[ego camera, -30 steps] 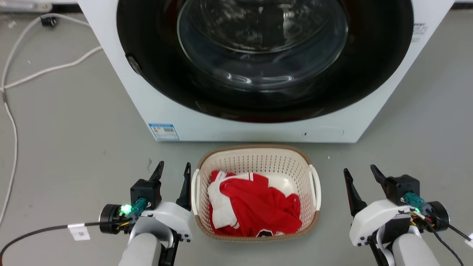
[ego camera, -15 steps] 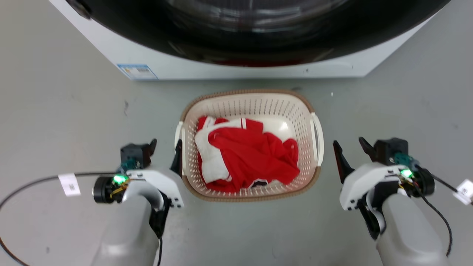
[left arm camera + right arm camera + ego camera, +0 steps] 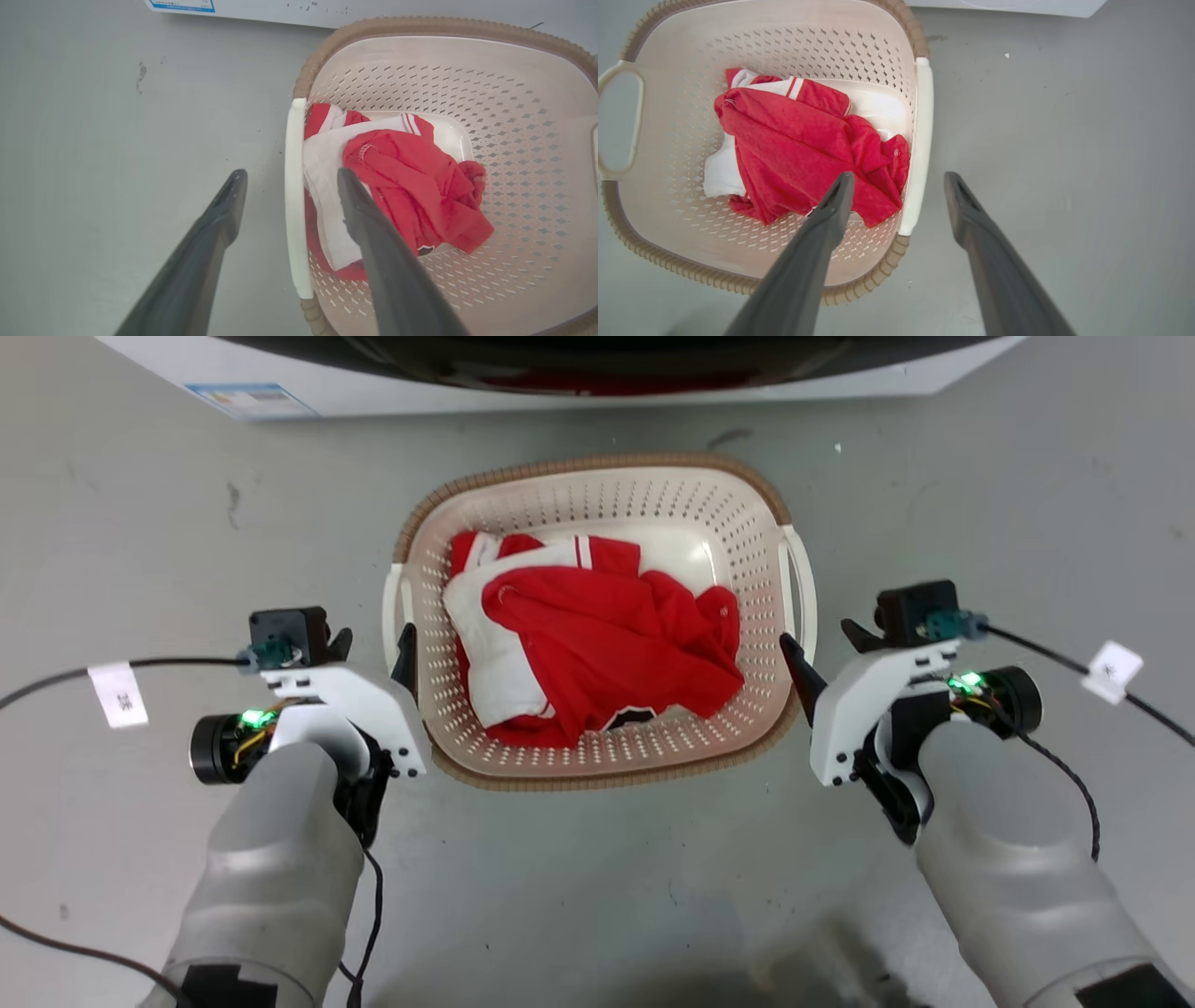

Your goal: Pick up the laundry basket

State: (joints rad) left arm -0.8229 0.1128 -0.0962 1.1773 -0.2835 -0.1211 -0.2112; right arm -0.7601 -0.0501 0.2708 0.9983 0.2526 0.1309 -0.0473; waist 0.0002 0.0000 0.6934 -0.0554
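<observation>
The laundry basket [image 3: 597, 493] is cream with perforated walls and a brown rim, and it sits on the grey floor in front of me. A red and white garment [image 3: 597, 635] lies inside it. My left gripper [image 3: 373, 639] is open at the basket's left side. In the left wrist view its fingers [image 3: 373, 242] stand either side of the white left handle [image 3: 295, 224]. My right gripper [image 3: 820, 637] is open at the right side, with the white right handle [image 3: 917, 140] between its fingers [image 3: 817, 242]. Whether the fingers touch the handles I cannot tell.
The white base of the washing machine [image 3: 840, 383] runs along the top edge, with a blue label [image 3: 247, 399] on it. A black cable with a white tag [image 3: 117, 693] trails left of my left arm, and another tag [image 3: 1106, 670] hangs at the right.
The head camera has tilted down, so the washing machine has slid up the picture. Both grippers have closed in on the basket's sides and now straddle its handles.
</observation>
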